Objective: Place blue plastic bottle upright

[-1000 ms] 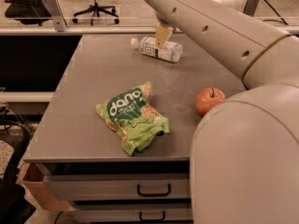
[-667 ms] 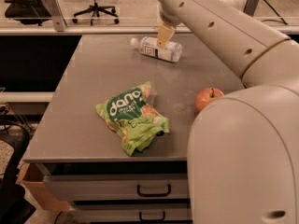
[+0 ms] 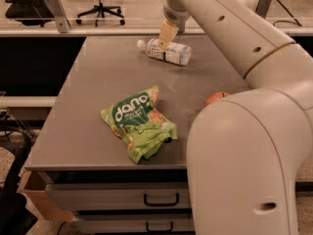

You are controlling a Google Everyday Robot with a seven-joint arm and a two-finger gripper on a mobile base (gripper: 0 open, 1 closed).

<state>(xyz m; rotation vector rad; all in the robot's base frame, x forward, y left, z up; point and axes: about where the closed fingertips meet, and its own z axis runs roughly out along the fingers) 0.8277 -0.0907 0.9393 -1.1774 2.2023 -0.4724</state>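
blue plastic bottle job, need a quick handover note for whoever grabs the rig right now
Hand: at the far side of the table, right over the blue plastic bottle, on its cap-side half. Contact is not clear.
Bottle: lying on its side near the far edge, white cap pointing left.
Other things: green chip bag mid-table toward the front; apple on the right, partly hidden by the arm. Both lie apart from the bottle.
Done: the hand is at the bottle, nothing more.
Left: grasp it, turn it upright, set it on its base, release.
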